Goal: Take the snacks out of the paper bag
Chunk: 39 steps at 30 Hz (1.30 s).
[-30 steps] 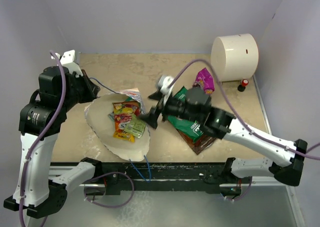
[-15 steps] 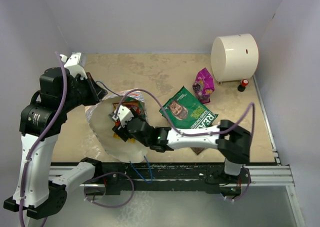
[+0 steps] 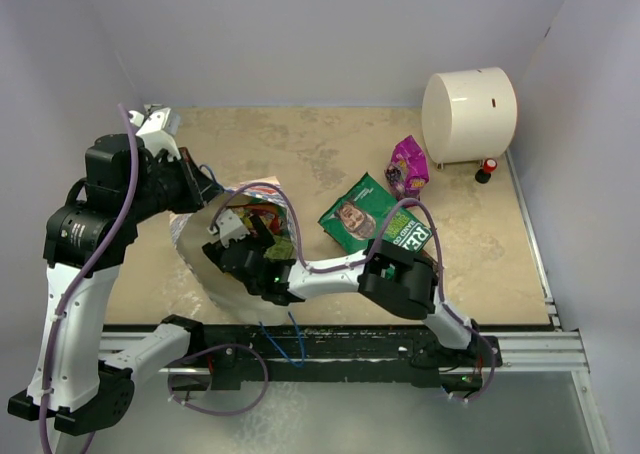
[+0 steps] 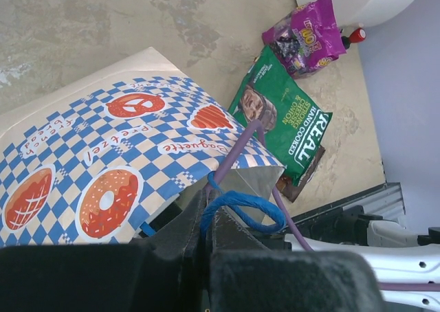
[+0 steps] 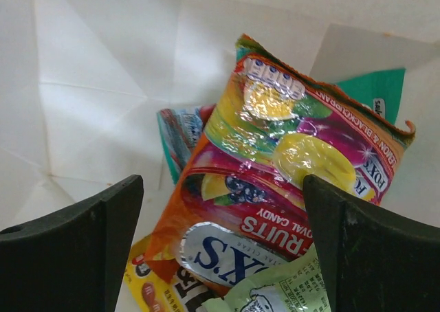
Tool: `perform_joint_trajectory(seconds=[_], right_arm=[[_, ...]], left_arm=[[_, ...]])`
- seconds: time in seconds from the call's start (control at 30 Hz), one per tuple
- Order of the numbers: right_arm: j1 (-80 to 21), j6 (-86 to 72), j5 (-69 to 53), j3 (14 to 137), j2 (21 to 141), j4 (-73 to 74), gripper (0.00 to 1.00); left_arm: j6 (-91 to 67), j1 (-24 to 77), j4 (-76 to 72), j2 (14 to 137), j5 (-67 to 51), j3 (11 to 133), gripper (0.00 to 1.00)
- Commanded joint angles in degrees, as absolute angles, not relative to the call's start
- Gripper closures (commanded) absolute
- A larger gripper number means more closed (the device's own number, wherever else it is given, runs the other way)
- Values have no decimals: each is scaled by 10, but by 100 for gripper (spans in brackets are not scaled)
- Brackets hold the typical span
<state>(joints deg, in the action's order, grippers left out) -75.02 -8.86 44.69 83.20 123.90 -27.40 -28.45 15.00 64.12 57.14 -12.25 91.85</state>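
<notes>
Inside the paper bag (image 5: 89,71), your right gripper (image 5: 223,216) has its 2 fingers spread wide and grips nothing. An orange fruit candy packet (image 5: 275,161) shows between them, with smaller packs under it. Behind the wrist, the right forearm runs low and nearly level out of the bag mouth to a sharply folded elbow near the front edge of the table (image 3: 330,144).

At the bag's far-left rim, your left gripper (image 4: 208,223) is clamped tight on the blue cord handle (image 4: 240,209), which loops out between the closed fingers. That arm rises tall from its base and bends over the bag.

On the table to the bag's right lie 3 snacks already out: a green chip bag (image 3: 375,219), a magenta pouch (image 3: 408,166) and a brown pack mostly under the green bag.
</notes>
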Motion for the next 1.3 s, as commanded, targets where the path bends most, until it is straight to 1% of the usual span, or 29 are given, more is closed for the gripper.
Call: perform_joint_trajectory(seconds=[0.0, 0.17, 0.23, 0.3, 0.33, 0.4, 0.43, 0.53, 0.6, 0.7, 0.77, 0.8, 0.9, 1.07, 1.27], right_arm=[[-739, -92, 493, 843, 1249, -280, 1], [-721, -103, 470, 832, 1256, -264, 0], [-717, -100, 466, 823, 1252, -262, 5], [-715, -98, 456, 808, 1241, -268, 13], [-715, -98, 445, 798, 1234, -278, 19], [-715, -99, 416, 777, 1217, -301, 28], [-715, -101, 406, 767, 1212, -309, 34], [-715, -110, 396, 760, 1208, -310, 59], [-716, -111, 384, 760, 1202, -311, 73], [-715, -102, 352, 758, 1194, -321, 84], [-715, -94, 342, 760, 1191, -321, 98], [-715, -90, 339, 762, 1189, -319, 100], [-715, -79, 322, 762, 1178, -324, 100], [-715, -71, 258, 750, 1133, -358, 100], [-715, -103, 200, 733, 1076, -375, 100]], left_arm=[[-288, 150, 629, 563, -144, 931, 100], [-288, 150, 629, 558, -144, 928, 100], [-288, 150, 631, 556, -141, 927, 100], [-288, 150, 634, 554, -137, 925, 100], [-286, 150, 636, 555, -136, 925, 100], [-284, 150, 639, 554, -133, 925, 100], [-285, 150, 639, 554, -131, 926, 100], [-285, 150, 640, 552, -127, 925, 100], [-286, 150, 640, 551, -127, 925, 100], [-286, 150, 643, 550, -125, 925, 100], [-286, 150, 644, 549, -123, 924, 100], [-286, 150, 645, 548, -121, 923, 100], [-289, 150, 650, 546, -117, 919, 100], [-296, 150, 663, 544, -101, 913, 100], [-307, 150, 665, 547, -93, 903, 100]])
